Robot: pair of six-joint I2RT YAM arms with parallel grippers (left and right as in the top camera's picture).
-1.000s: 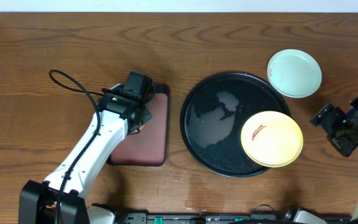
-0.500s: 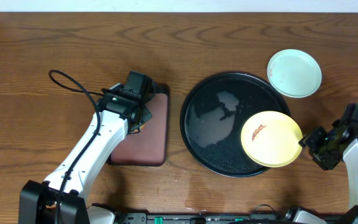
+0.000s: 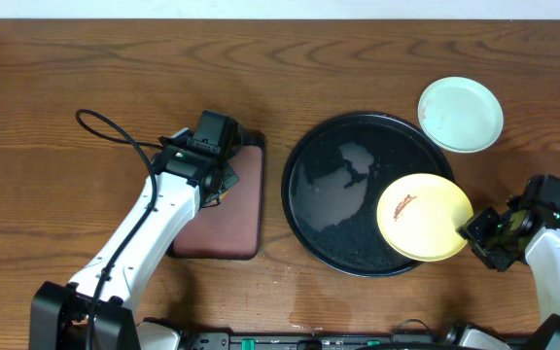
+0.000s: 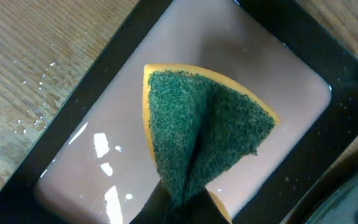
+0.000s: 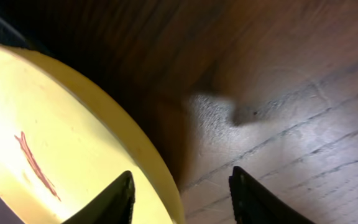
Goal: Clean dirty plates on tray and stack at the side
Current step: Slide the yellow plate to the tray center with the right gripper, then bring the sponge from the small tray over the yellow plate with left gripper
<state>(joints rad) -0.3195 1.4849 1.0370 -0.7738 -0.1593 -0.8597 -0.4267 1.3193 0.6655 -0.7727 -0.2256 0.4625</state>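
Overhead view: the tray [image 3: 304,160] sits right of centre on the worktop [image 3: 86,68]. The yellow plate [image 3: 424,216] lies at the tray's lower right and overhangs the rim toward the right arm. A mint plate [image 3: 461,114] rests on bare worktop just beside the tray's upper right rim. Whether another plate lies under it cannot be told. A maroon tray [image 3: 246,219] lies to the left, apart from the tray, with the left arm over it.

Left wrist view, showing what the arm hides from above: the left tool [image 4: 179,208] is pinched narrow on a sponge [image 4: 204,130]. The sponge is folded at the grip, green scouring face up, with yellow foam showing along its edge. It hangs over the maroon tray's wet, glossy floor. Droplets [image 4: 30,118] lie on the wood beside that tray.

Right wrist view: the right tool [image 5: 182,172] stands part open astride the yellow plate's rim. One finger is over the plate's face and the other over the worktop. A gap shows between the outer finger and the rim, so the plate is not clamped. A thin reddish-brown smear [image 5: 36,165] marks the plate's face, and from overhead it shows only as a small mark.
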